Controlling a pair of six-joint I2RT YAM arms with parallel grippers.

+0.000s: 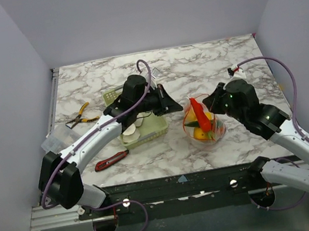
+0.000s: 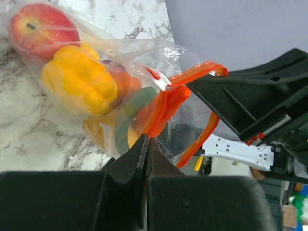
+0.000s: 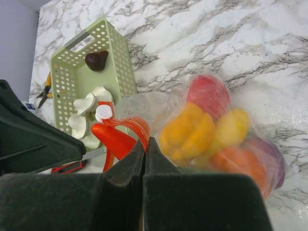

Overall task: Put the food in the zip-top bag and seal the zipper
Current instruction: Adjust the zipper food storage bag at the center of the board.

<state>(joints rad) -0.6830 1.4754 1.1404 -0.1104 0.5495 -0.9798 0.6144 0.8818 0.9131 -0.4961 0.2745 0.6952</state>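
Note:
The clear zip-top bag [image 1: 214,132] stands between both grippers, holding several toy foods: a red apple [image 2: 43,24], a yellow pepper [image 2: 79,79] and orange, green and purple [image 3: 269,154] pieces. A red chili [image 1: 201,116] pokes up out of the mouth. The orange-red zipper [image 2: 192,77] is bowed open in a loop, with its white slider [image 3: 103,113] at one end. My left gripper [image 2: 147,139] is shut on nothing, just by the zipper edge on the bag's left side. My right gripper [image 3: 145,142] is shut on the zipper edge [image 3: 137,125] on the right side.
A pale green mesh basket [image 1: 155,128] with white pieces and a brown item [image 3: 96,60] sits left of the bag under my left arm. A red-and-black utility knife [image 1: 111,160] lies near the front. Yellow-handled pliers [image 1: 80,116] lie at the left.

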